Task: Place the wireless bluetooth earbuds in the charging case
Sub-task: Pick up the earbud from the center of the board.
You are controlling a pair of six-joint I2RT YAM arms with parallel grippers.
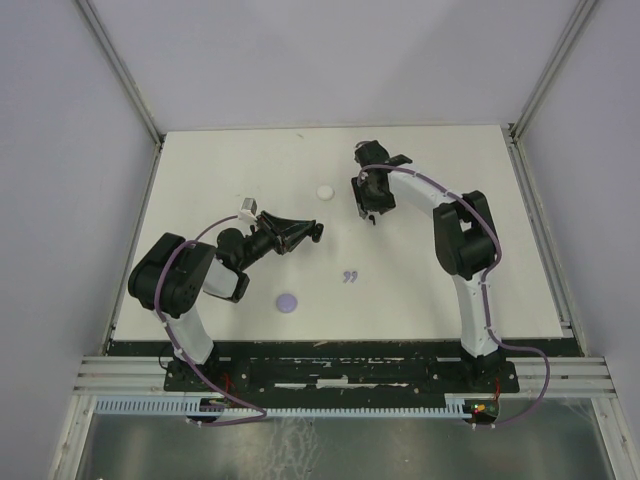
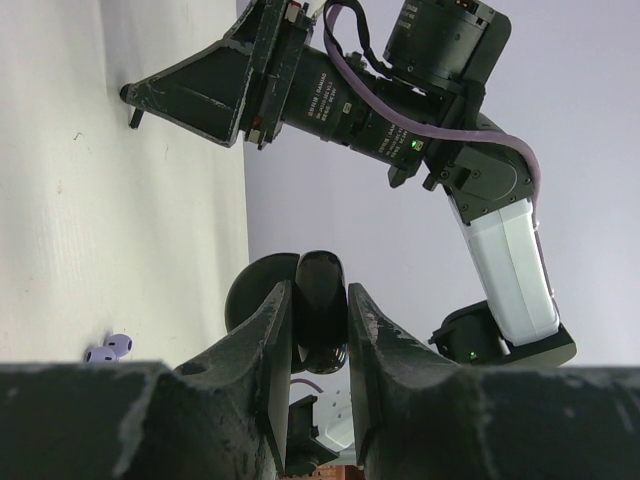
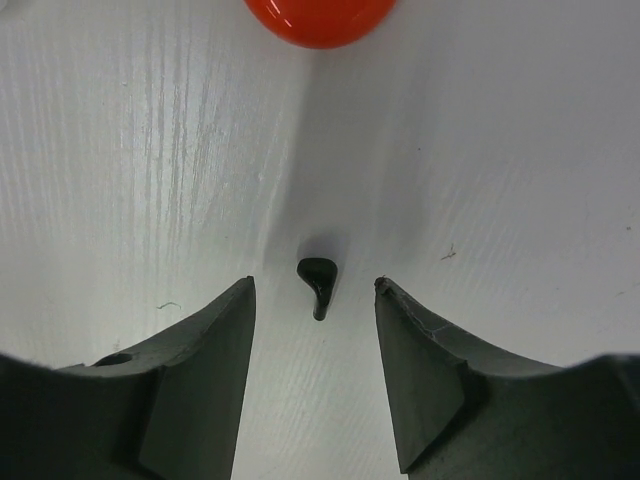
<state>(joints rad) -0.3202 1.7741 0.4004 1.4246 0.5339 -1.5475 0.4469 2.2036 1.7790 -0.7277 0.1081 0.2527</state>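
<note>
glossy black earbud (image 3: 317,283); glossy red disc (image 3: 318,15); matt white table (image 3: 500,150)

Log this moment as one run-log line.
left gripper: shut on black charging case | right gripper: open, jaws either side of black earbud on table | earbud: not yet grasped

The counter (image 3: 520,150) is white, with a black earbud (image 3: 317,285) and lavender earbuds (image 1: 349,277) on it. I see a red disc (image 3: 320,15), white disc (image 1: 324,192), lavender disc (image 1: 288,301) and glossy black disc (image 2: 320,300).

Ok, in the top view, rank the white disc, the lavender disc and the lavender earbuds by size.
1. lavender disc and white disc: they look about alike, so not ranked against each other.
2. lavender earbuds: clearly smallest.
</note>
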